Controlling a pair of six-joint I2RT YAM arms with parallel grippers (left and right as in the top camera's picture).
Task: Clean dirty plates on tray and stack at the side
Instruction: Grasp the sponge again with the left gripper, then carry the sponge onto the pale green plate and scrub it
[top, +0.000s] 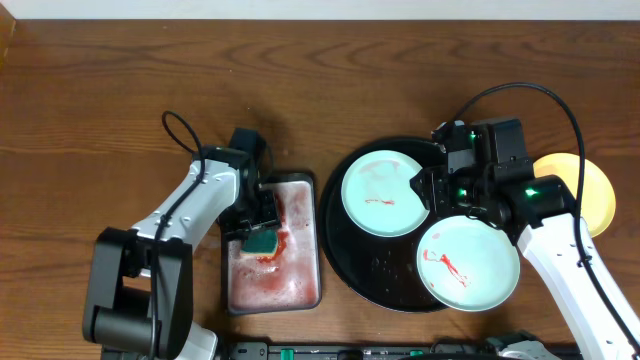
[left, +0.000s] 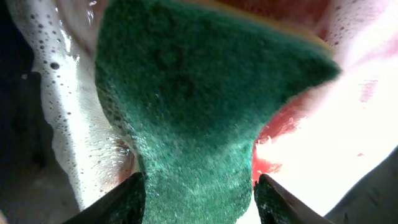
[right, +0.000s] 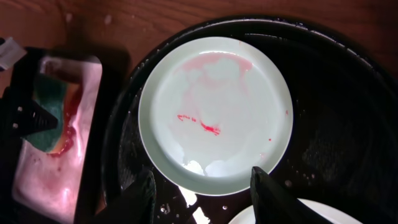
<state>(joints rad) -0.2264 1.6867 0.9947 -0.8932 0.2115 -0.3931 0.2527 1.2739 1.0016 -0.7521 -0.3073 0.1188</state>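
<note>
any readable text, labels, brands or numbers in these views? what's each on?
None readable in any view.
The mint plates, yellow plate, black tray, sponge and pinkish rectangular tray carry no print.
The green lights on the right arm are plain lamps, not characters.

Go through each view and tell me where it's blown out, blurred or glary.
Left wrist: the sponge fills the frame, soft at this close range, and the foam at right is blown out to white. Overhead: even light, sharp, only a faint sheen on the black tray. Right wrist: the smeared plate is crisp; droplets glint on the dark tray around it.
</note>
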